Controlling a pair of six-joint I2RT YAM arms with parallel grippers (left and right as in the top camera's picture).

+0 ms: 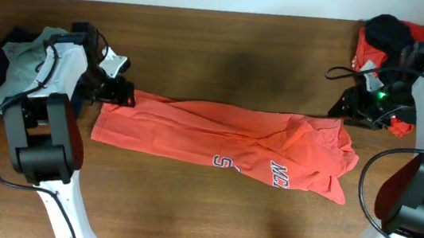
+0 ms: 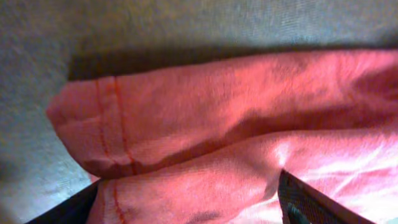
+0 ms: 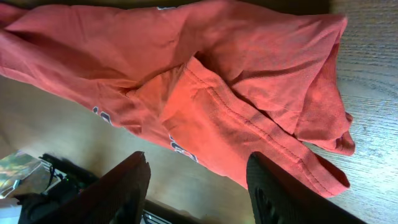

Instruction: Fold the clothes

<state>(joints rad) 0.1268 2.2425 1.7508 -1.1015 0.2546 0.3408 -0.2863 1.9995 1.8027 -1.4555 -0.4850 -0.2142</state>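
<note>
Right claw (image 3: 198, 163): fingers apart, gripping nothing, the hemmed edge of the orange-red T-shirt (image 3: 186, 68) just beyond their tips. Left claw (image 2: 186, 185): fingers wide apart, a stitched hem of the shirt lying between them, unclamped. Only the overhead view shows the shirt stretched lengthwise across the counter (image 1: 245, 43), lettering up, one claw at each end.

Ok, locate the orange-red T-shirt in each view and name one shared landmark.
Overhead: T-shirt stretched across the table's middle.
Left wrist: fills most of the frame, stitched hem at left.
Right wrist: spans the upper frame, crumpled toward the right.
Landmark: white lettering, in overhead and right wrist; not in left wrist.
</note>
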